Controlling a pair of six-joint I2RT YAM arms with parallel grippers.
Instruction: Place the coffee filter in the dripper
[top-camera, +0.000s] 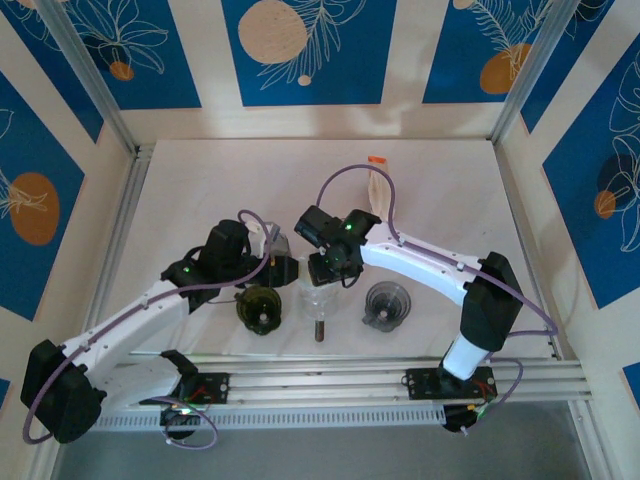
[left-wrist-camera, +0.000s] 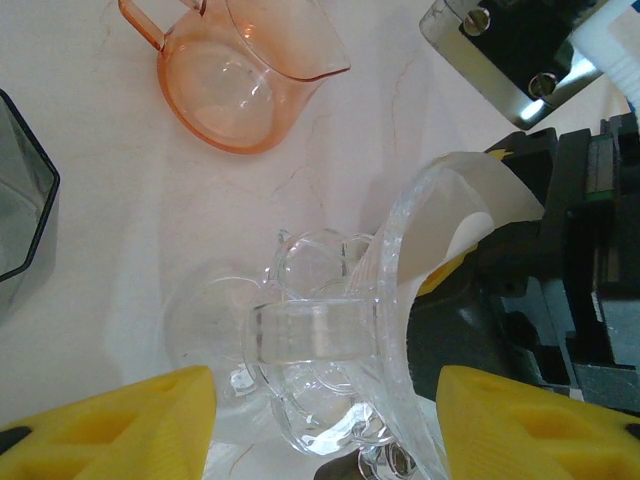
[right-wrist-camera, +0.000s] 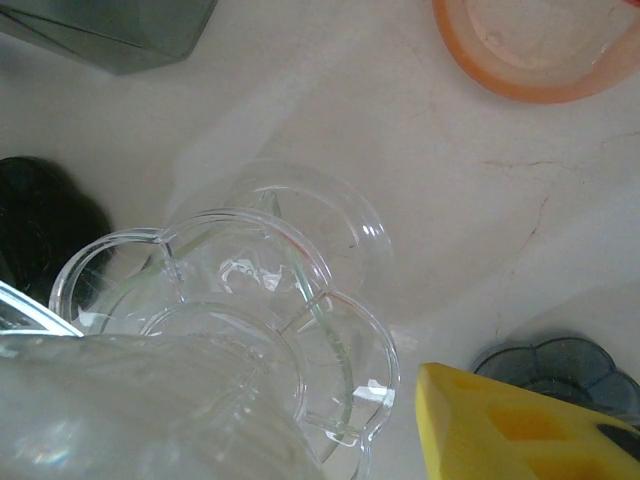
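The clear glass dripper (top-camera: 318, 298) stands upright, mouth up. My left gripper (left-wrist-camera: 325, 430) is part open to the left of it, the dripper's handle (left-wrist-camera: 318, 330) facing the camera. The white paper coffee filter (left-wrist-camera: 455, 205) sits in the dripper's mouth, resting on a yellow pad (left-wrist-camera: 447, 275) of my right gripper (top-camera: 328, 272). In the right wrist view the dripper (right-wrist-camera: 250, 290) lies close below, and one finger (right-wrist-camera: 510, 430) stands apart from its scalloped flange. The other finger is hidden behind glass and paper.
A pink glass server (left-wrist-camera: 240, 80) stands beyond the dripper. A dark grey vessel (left-wrist-camera: 20, 190) sits at the left. A green dripper (top-camera: 260, 308) and a grey dripper (top-camera: 386, 303) flank the clear one. Spare filters (top-camera: 378, 190) lie farther back. Both arms crowd the table's middle.
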